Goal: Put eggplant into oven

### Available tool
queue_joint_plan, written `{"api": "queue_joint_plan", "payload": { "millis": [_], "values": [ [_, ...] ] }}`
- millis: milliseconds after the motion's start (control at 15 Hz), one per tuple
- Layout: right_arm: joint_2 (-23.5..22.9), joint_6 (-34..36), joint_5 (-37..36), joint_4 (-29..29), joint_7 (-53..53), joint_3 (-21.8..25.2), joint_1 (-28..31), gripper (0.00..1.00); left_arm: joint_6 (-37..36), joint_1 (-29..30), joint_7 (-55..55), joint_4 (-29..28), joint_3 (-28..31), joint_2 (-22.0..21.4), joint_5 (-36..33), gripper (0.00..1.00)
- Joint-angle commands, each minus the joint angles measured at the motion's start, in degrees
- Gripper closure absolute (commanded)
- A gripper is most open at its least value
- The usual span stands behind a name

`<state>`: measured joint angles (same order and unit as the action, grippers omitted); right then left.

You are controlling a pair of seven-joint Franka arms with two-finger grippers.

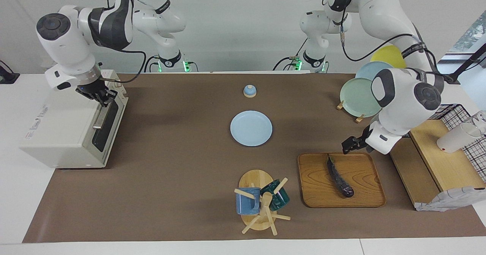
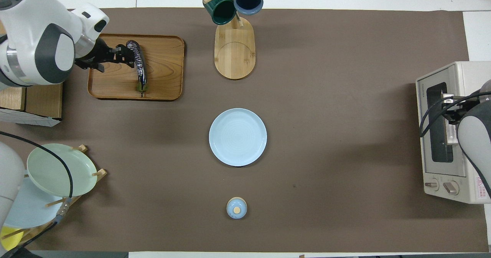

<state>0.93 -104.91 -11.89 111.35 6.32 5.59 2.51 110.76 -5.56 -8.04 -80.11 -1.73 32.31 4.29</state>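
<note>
The dark purple eggplant (image 1: 339,177) (image 2: 137,64) lies on a wooden tray (image 1: 364,188) (image 2: 165,70), stem end toward the robots. My left gripper (image 1: 348,145) (image 2: 122,55) hangs open over the tray, beside the eggplant and not holding anything. The white oven (image 1: 60,126) (image 2: 462,73) stands at the right arm's end of the table with its glass door closed. My right gripper (image 1: 103,97) (image 2: 449,106) is shut at the top of the door, by the middle of the bar handle (image 1: 101,116) (image 2: 447,129). I cannot tell whether it touches.
A light blue plate (image 1: 251,128) lies mid-table, with a small blue lidded pot (image 1: 249,91) nearer the robots. A mug tree (image 1: 262,203) stands beside the tray. A plate rack (image 1: 358,95) and a wire-and-wood rack (image 1: 436,152) with a white cup (image 1: 453,138) are at the left arm's end.
</note>
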Motion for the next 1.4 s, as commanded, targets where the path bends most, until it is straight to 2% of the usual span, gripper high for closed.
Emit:
{"api": "queue_joint_plan", "payload": {
  "millis": [0,133,333,667,933,1133,1333],
  "values": [
    [1.0,-1.8,-1.1,2.3,1.0,-0.1,0.9,1.0,2.7,-0.8,-1.5,3.2,0.4,3.5,1.0,0.0],
    [1.1,-2.3,-1.1,3.2,0.9,-0.1,1.0,1.0,5.5,-0.9,-1.6,2.8,0.4,3.6,1.0,0.0],
    [1.5,-4.2,-0.9,5.1,0.8,-0.1,0.9,1.0,11.7,-2.3,-4.1,-2.4,0.6,2.8,0.5,0.0],
    [0.9,-11.9,-0.1,9.9,1.1,-0.8,0.0,1.0,14.0,-2.9,-4.4,-6.9,0.6,1.3,0.5,0.0],
    [-3.0,-17.8,5.1,10.6,1.3,-1.1,-3.2,1.0,16.2,-3.3,-5.1,-9.4,0.6,0.4,0.4,0.01],
    [-3.7,-25.1,6.9,14.3,1.5,-1.1,-4.9,1.0,16.2,-3.5,-5.3,-10.0,0.7,0.2,0.4,0.09],
    [-6.2,-25.9,8.2,14.5,2.5,-1.1,-4.9,1.0,16.4,-3.6,-6.4,-10.4,0.7,-0.1,0.3,0.21]
  ]
}}
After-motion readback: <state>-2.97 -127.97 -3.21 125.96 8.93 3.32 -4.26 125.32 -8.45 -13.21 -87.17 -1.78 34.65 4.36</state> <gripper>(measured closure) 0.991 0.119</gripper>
